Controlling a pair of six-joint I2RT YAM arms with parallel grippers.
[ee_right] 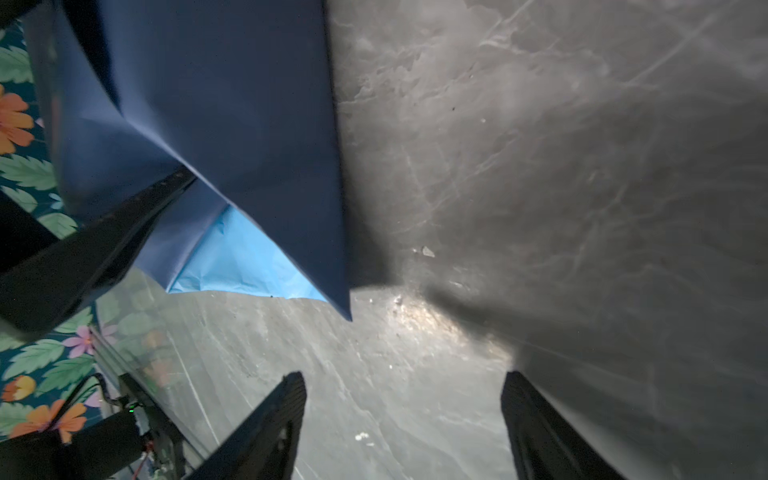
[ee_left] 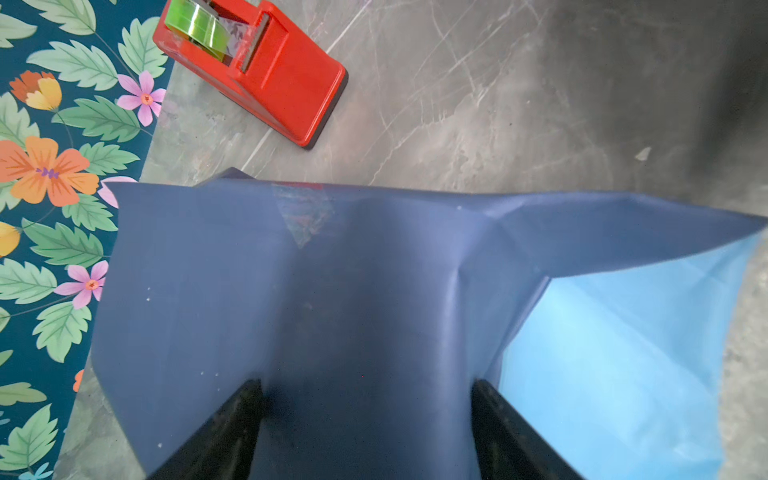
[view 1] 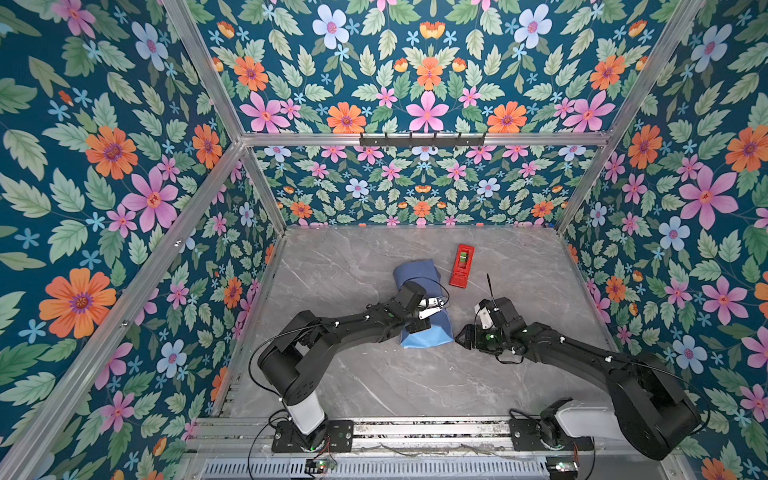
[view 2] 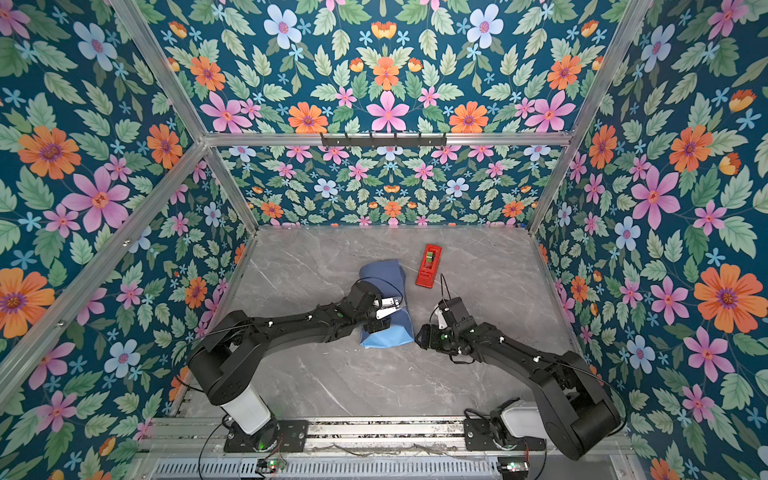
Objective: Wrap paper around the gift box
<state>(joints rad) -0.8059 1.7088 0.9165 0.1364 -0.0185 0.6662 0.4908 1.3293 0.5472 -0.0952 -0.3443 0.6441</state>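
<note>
The gift box is all hidden inside the paper. In both top views the left arm covers the middle of the paper. In the wrist views the picture's edge cuts off the fingers of the left hand and the right hand. The red tape dispenser loses one end the same way.

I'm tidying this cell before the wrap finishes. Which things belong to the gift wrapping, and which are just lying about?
In the job: the paper; the gift box, hidden under it; probably the red tape dispenser.
Lying about: the black hook rack on the back rail; small scraps on the table.
</note>
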